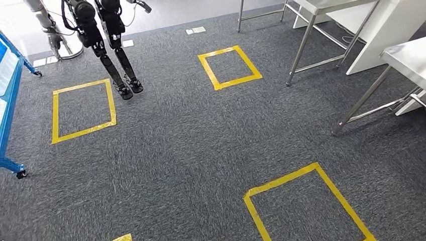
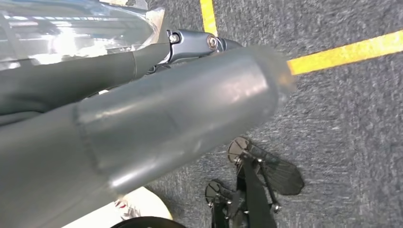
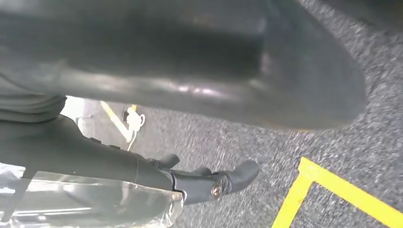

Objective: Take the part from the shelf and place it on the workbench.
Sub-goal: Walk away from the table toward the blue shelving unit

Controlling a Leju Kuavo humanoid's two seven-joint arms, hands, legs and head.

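My hands are wrapped in clear, shiny plastic, seen close up in both wrist views over the carpet. My left hand [image 2: 142, 128] is open and empty, a dark finger [image 2: 119, 71] lying along the plastic and the thick grey thumb stretched out beside it. There is also nothing in the dark fingers [image 3: 209, 183] of my right hand [image 3: 190, 61], whose thumb is blurred. A steel workbench [image 1: 408, 57] stands at the right in the head view. The blue shelf [image 1: 10, 100] is at the far left edge.
Grey carpet carries several yellow tape squares [image 1: 229, 67], one close at lower right [image 1: 306, 201]. Another robot's black legs [image 1: 113, 45] stand at the upper left. A second steel table [image 1: 321, 6] and its legs [image 1: 300, 50] are at the upper right.
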